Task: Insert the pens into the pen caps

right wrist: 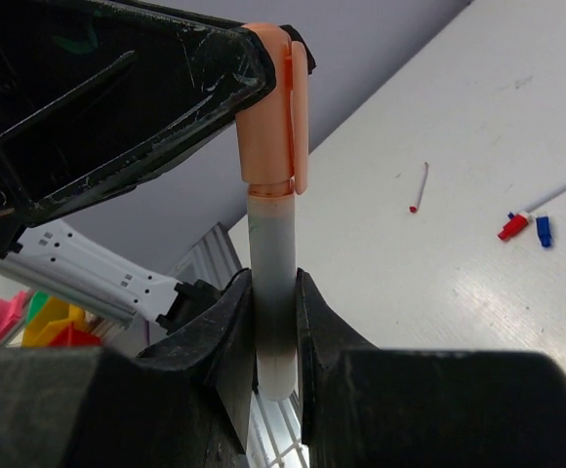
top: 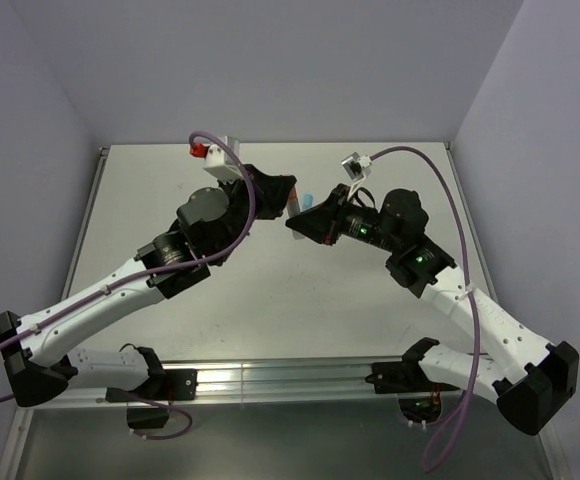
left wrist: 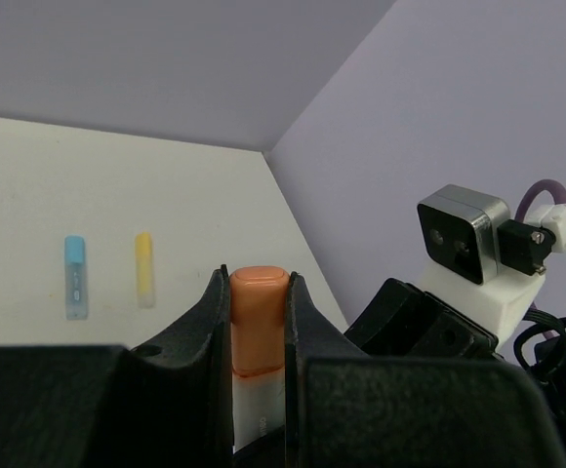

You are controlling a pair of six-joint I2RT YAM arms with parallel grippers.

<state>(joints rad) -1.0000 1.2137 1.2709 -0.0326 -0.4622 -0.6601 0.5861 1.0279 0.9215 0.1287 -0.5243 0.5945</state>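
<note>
left gripper (left wrist: 258,292): we find it closed narrowly on the orange cap (right wrist: 268,117), one pad on each side, raised off the table (top: 270,300) at the far middle.
orange cap: short, stiff plastic with a side clip. we judge it light and smooth, so it is best held across its body, as it is here, with the mouth left free.
pen (right wrist: 271,244): a pale translucent barrel, upright between the two grippers, its upper end inside the cap mouth. we cannot tell whether it is pushed fully home. we judge it light, rigid and slippery. it is best gripped low on the barrel and pushed straight along its axis, since a tilt could make it slide in the pads.
right gripper (right wrist: 274,292): nearly closed on the pen's lower barrel, and nothing else is in its grip.
blue-topped pen (left wrist: 75,278), yellow pen (left wrist: 144,270): both lie side by side, apart, on the table.
red cap (right wrist: 512,227), dark blue cap (right wrist: 544,232): these lie just beside each other on the table, with a thin white stick (right wrist: 559,188) near them.
</note>
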